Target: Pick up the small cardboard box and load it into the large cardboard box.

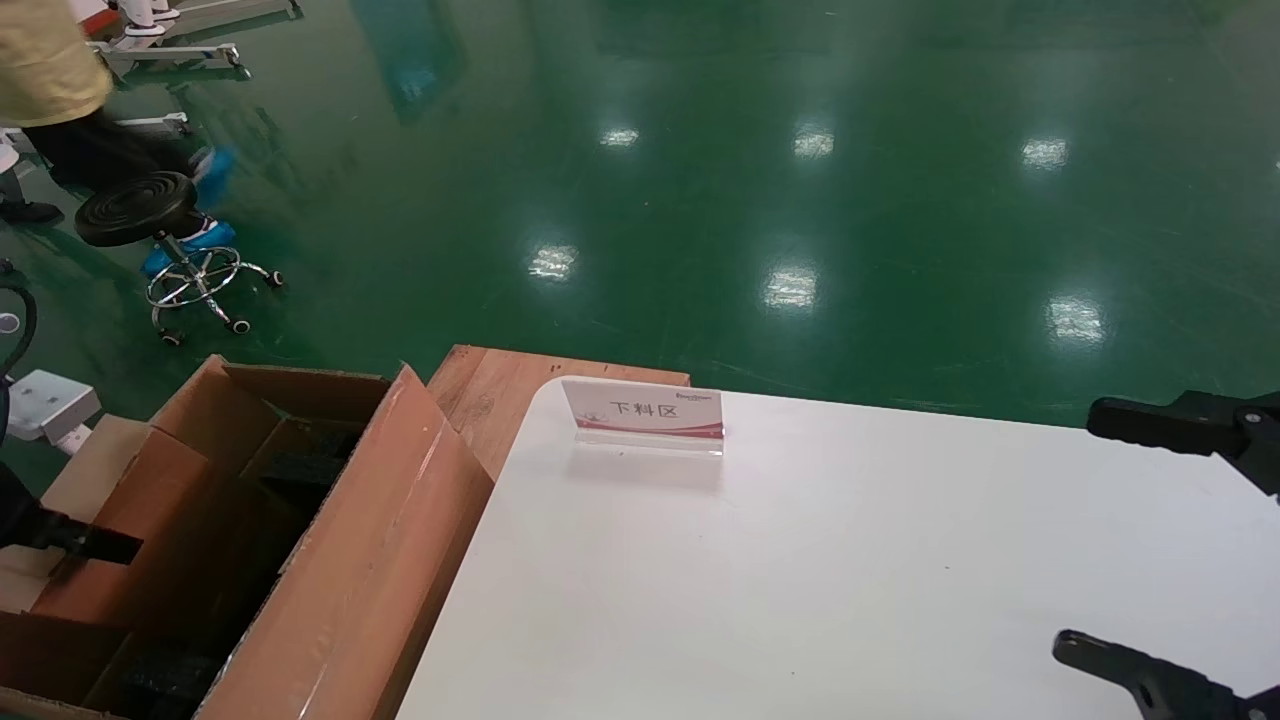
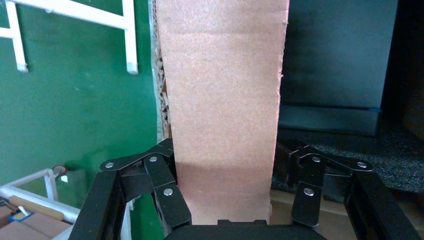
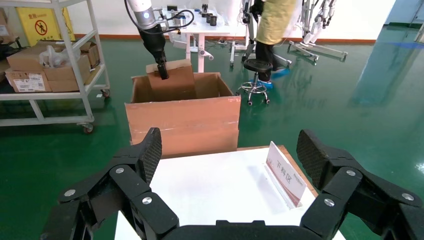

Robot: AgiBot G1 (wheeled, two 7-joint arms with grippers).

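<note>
The large cardboard box [image 1: 370,560] stands open beside the table's left edge, with black foam [image 1: 300,460] inside. It also shows in the right wrist view [image 3: 182,120]. My left gripper [image 1: 70,540] is shut on the small cardboard box [image 1: 150,520] and holds it partly down inside the large box, at its left side. In the left wrist view the small box [image 2: 225,100] fills the space between the left gripper's [image 2: 225,150] fingers. The right wrist view shows the small box [image 3: 172,80] sticking up above the large box's rim. My right gripper [image 1: 1085,530] hangs open and empty over the white table [image 1: 800,560].
A sign stand [image 1: 645,412] sits at the table's far edge. A reddish wooden board [image 1: 490,385] lies between the table and the large box. A stool [image 1: 150,210] and a person [image 1: 50,60] are on the green floor at far left. A shelf cart [image 3: 50,65] stands beyond.
</note>
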